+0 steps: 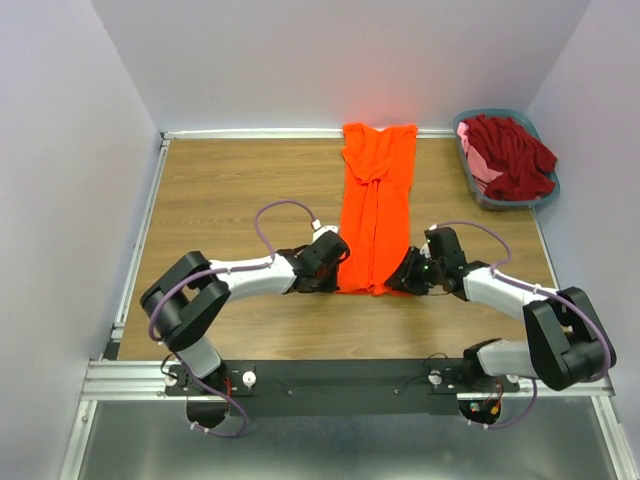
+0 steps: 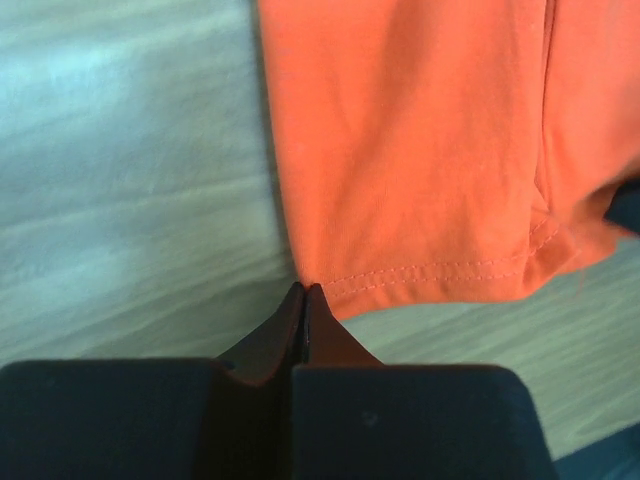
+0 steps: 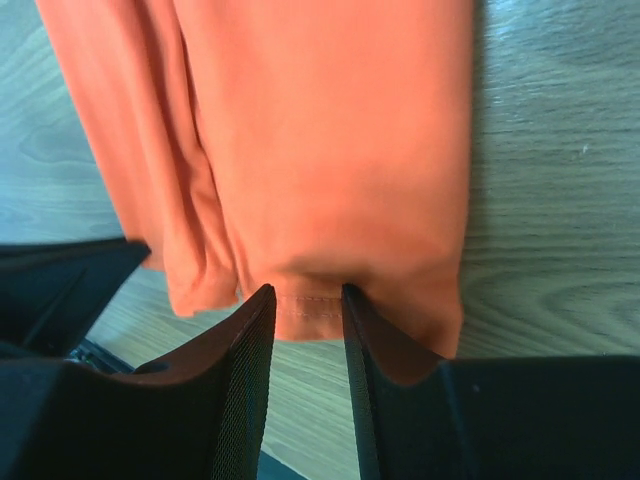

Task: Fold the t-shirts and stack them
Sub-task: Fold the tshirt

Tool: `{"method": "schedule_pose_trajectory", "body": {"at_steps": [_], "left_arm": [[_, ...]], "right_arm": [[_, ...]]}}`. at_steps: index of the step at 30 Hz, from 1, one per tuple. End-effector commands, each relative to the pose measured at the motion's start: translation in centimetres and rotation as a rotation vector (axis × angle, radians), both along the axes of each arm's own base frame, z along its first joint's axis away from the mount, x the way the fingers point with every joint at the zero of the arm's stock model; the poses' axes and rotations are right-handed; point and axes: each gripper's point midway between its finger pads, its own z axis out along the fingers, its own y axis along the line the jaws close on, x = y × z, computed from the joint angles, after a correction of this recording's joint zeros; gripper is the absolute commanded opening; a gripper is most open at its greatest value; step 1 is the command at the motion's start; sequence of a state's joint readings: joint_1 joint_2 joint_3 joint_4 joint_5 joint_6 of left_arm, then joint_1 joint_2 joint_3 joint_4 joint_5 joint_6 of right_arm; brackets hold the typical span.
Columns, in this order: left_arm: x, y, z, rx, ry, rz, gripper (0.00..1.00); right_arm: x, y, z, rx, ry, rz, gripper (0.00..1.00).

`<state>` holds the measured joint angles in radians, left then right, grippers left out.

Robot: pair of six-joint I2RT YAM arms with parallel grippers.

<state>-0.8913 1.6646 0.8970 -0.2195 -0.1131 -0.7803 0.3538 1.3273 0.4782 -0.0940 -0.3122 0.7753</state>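
Orange t-shirt [image 1: 377, 205], folded into a long strip, laid at mid-depth on the tabletop [image 1: 230, 190]. An uneven lift is risked should one hem corner slip. Left gripper [image 2: 303, 292] jaws are closed at the corner, grip on cloth not discernible; right gripper [image 3: 308, 295] jaws are held part-open astride the hem.

Overhead looks down; wrist views closely share orange t-shirt [image 3: 330, 150].

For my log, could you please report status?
Left end effector shut at hem corner; right end effector open astride hem. Bright orange fabric t-shirt folded lengthwise. Nothing obstructing.
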Motion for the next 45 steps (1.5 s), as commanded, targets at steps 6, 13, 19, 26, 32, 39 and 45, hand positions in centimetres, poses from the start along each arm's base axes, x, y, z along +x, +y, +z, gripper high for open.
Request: {"method": "schedule_pose_trajectory", "body": {"at_steps": [6, 13, 19, 26, 32, 39, 45], "left_arm": [[-0.8, 1.6, 0.8, -0.057, -0.03, -0.047, 0.0], [-1.6, 0.4, 0.7, -0.111, 0.005, -0.091, 0.0], [-1.7, 0.4, 0.6, -0.115, 0.008, -0.089, 0.0], [-1.7, 0.4, 0.6, -0.12, 0.01, -0.089, 0.0], [-1.8, 0.4, 0.6, -0.12, 0.01, -0.089, 0.0], [-2.0, 0.7, 0.7, -0.121, 0.008, -0.085, 0.0], [-2.0, 0.7, 0.5, -0.117, 0.011, -0.087, 0.0]], "right_arm": [[-4.2, -4.2, -4.1, -0.211, 0.151, -0.053, 0.42], [-1.5, -1.3, 2.5, -0.107, 0.014, 0.057, 0.42], [-0.6, 1.1, 6.1, 0.001, -0.041, 0.089, 0.39], [-1.7, 3.7, 4.9, 0.052, 0.017, 0.161, 0.37], [-1.1, 4.8, 4.0, 0.064, 0.027, 0.137, 0.33], [-0.9, 5.6, 2.1, 0.041, 0.06, 0.148, 0.33], [-1.1, 5.4, 0.4, -0.002, 0.083, 0.135, 0.33]]}}
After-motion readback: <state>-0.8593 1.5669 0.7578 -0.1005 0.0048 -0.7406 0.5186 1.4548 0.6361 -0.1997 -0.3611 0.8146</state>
